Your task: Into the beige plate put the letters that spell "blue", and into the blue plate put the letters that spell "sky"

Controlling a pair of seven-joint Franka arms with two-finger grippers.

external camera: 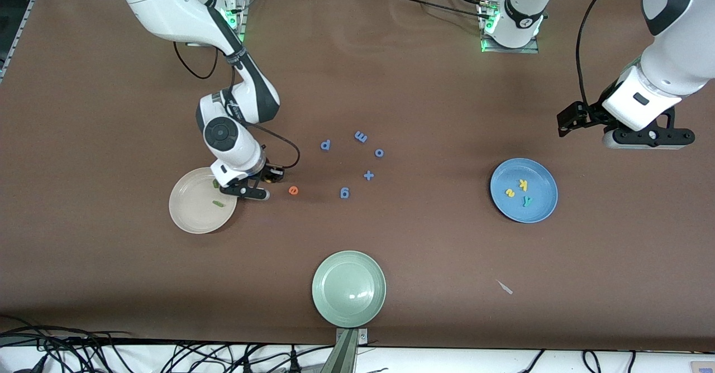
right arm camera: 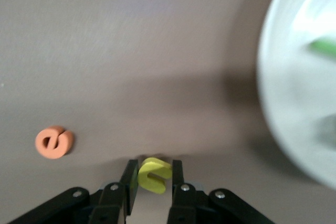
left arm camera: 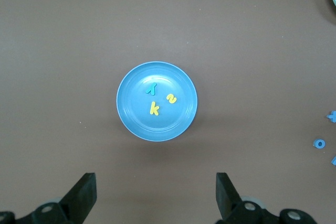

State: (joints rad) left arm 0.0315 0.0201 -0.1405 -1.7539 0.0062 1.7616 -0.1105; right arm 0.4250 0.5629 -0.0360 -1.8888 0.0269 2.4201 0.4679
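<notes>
1. A brown table (external camera: 424,82) carries a cream plate (external camera: 187,208), a medium-blue plate (external camera: 539,205) and a pale green plate (external camera: 348,288).
2. Green letters (external camera: 218,203) lie in the cream plate.
3. A yellow k (left arm camera: 154,109), yellow s (left arm camera: 171,98) and teal y (left arm camera: 151,88) sit on blue.
4. An orange e (right arm camera: 54,142) and a yellow u (right arm camera: 153,176) show against brown.
5. The loose letters (external camera: 361,137) mid-table are blue.

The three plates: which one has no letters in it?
The pale green plate, nearest the front camera, holds no letters. The blue plate holds three letters, and the beige plate shows a green bar-shaped letter.
</notes>
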